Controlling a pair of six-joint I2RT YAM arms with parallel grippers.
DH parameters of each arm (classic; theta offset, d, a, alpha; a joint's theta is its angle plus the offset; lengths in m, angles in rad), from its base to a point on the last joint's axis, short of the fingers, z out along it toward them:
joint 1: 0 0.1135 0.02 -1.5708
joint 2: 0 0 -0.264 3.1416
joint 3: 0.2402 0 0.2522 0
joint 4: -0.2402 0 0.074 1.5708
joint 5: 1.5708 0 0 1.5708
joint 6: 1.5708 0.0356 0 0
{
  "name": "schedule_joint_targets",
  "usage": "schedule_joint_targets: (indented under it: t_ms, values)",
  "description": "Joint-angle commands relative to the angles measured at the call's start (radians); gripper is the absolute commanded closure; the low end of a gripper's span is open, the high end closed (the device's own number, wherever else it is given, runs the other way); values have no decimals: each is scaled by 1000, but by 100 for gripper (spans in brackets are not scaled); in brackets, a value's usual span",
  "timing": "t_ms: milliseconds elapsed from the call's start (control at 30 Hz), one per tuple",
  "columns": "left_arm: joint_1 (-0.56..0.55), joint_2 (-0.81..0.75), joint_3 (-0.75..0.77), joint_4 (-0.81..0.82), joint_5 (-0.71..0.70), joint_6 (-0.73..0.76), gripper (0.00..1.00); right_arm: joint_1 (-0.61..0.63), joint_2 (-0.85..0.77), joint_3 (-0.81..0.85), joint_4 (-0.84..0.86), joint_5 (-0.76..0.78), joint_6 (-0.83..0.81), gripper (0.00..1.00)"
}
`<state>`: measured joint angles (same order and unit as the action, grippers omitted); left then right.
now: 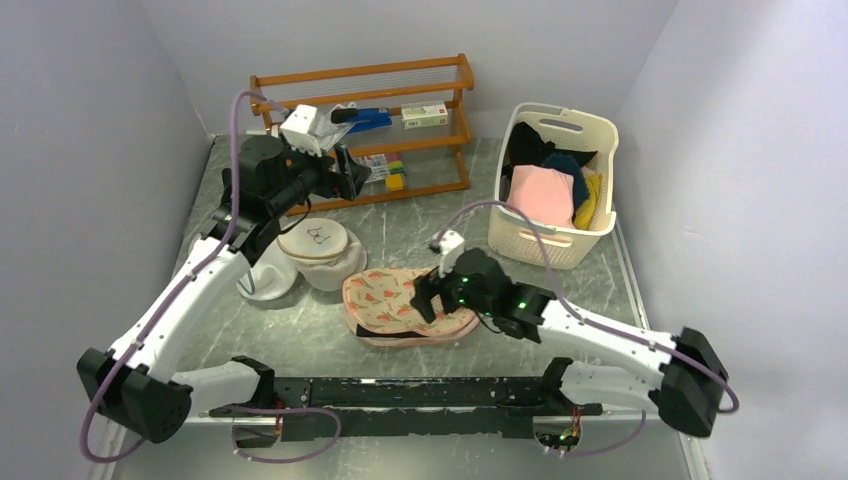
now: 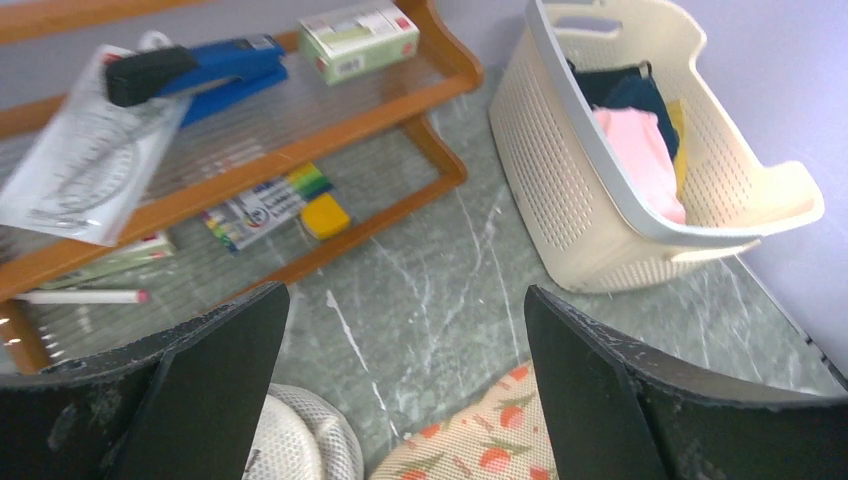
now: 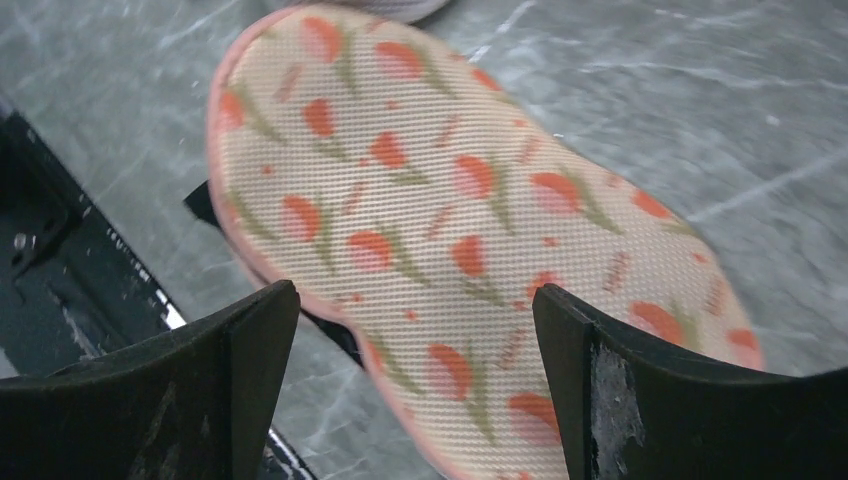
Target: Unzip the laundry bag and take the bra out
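One laundry bag (image 1: 385, 300), one round white mesh bag, one white plate, one basket (image 1: 548, 245); left gripper (image 2: 405, 295) and right gripper (image 3: 415, 290) both spread wide, gripping nothing.

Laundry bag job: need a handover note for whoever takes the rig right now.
Grippers: left gripper open, empty, raised near the shelf; right gripper open, empty, over the laundry bag.
Things: the bag lies flat on the table, near the middle, with something black showing under its near edge.
Done: cannot tell whether the zip is open; no bra is out.
Left: unzip if needed, then pull out the bra.
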<state>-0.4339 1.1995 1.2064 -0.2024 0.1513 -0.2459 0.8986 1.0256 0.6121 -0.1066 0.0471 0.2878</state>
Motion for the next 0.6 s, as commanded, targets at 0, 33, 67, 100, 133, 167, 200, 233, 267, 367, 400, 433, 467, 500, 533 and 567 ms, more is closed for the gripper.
schedule_joint_targets:
  t_ms: [0, 33, 67, 100, 133, 167, 200, 233, 267, 367, 400, 433, 467, 500, 533, 567]
  values:
    - [49, -83, -42, 91, -57, 4, 1, 163, 114, 102, -55, 130, -103, 12]
    - [57, -90, -51, 101, -60, 2, 1, 199, 142, 126, -72, 162, -123, 12]
    - [64, -97, -59, 108, -65, 0, 1, 233, 173, 149, -89, 191, -145, 12]
    - [70, -101, -65, 113, -70, -3, 1, 265, 205, 173, -109, 215, -174, 12]
    - [76, -103, -70, 117, -73, -5, 1, 300, 236, 199, -135, 243, -202, 12]
    - [81, -103, -72, 118, -75, -7, 1, 334, 269, 220, -157, 272, -231, 13]
    - [84, -101, -74, 117, -77, -8, 1, 363, 295, 241, -182, 304, -257, 14]
    - [86, -96, -72, 115, -77, -7, 1, 390, 325, 259, -202, 330, -279, 17]
    - [87, -92, -72, 114, -73, -9, 1, 411, 349, 274, -221, 340, -299, 20]
    - [90, -82, -71, 116, -58, -16, 1, 460, 422, 314, -263, 362, -336, 30]
    - [91, -79, -71, 116, -51, -18, 1, 471, 439, 322, -270, 372, -339, 34]
    - [94, -75, -70, 116, -46, -19, 1, 480, 456, 329, -276, 380, -341, 38]
    - [97, -72, -69, 116, -37, -22, 1, 490, 470, 334, -276, 390, -342, 39]
    - [100, -69, -68, 116, -29, -27, 1, 499, 484, 336, -275, 401, -341, 40]
    - [103, -66, -69, 118, -22, -31, 1, 505, 497, 339, -274, 410, -340, 42]
    - [107, -63, -67, 118, -16, -34, 1, 509, 509, 340, -272, 418, -341, 46]
